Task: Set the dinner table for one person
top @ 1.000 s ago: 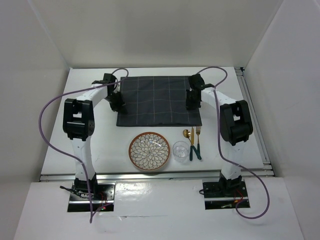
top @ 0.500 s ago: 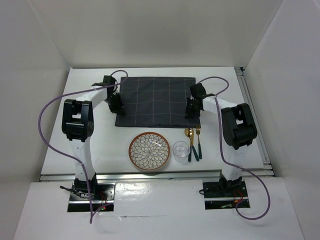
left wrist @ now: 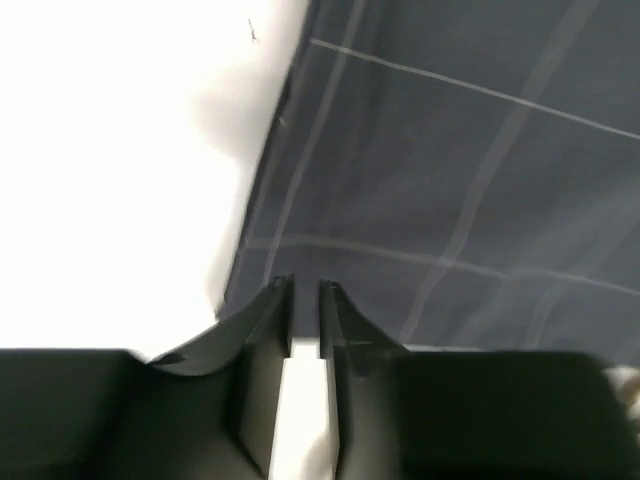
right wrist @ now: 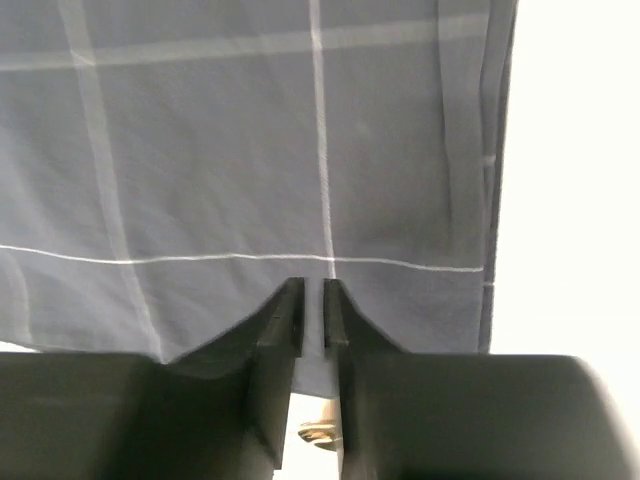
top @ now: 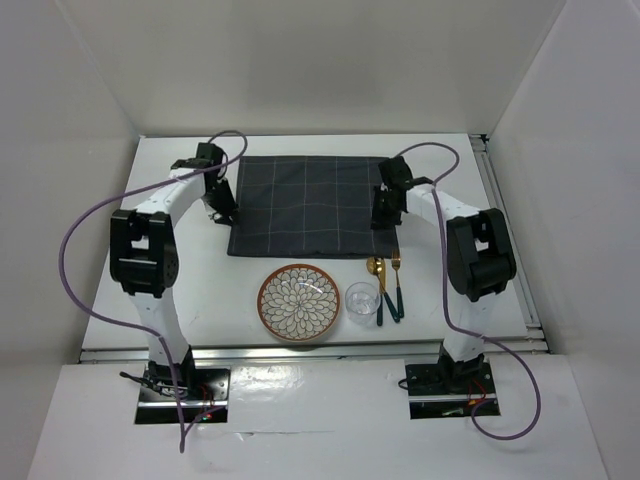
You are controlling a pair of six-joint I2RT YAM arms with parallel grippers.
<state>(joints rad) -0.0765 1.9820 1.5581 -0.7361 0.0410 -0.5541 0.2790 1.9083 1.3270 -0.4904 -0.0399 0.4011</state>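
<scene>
My left gripper (left wrist: pixel 305 288) is hovering at the left edge of the dark checked cloth (top: pixel 310 205), near its near-left corner, with the fingers pressed almost together and only a thin slit between them. Bare white is showing through that slit, so I am judging that it is pinching nothing. My right gripper (right wrist: pixel 312 288) is sitting over the cloth's right side, just inside its right hem, with its fingers drawn together in the same way. I cannot tell whether any fabric is caught between them.

The dinner table (top: pixel 225 290) is lying under the cloth and reaching well beyond it on every side. I am treating it as stiff, heavy and fixed, and its smooth top is likely letting the cloth slide. It is nothing to grip; I am only working on it.

The cloth is looking soft and light, so I am planning to nip it at its corners. The patterned plate (top: pixel 299 302), the glass (top: pixel 362 301) and the cutlery (top: pixel 388 285) are waiting just nearward of the cloth. I am expecting the glass to be fragile and slippery, best taken by its wall.
</scene>
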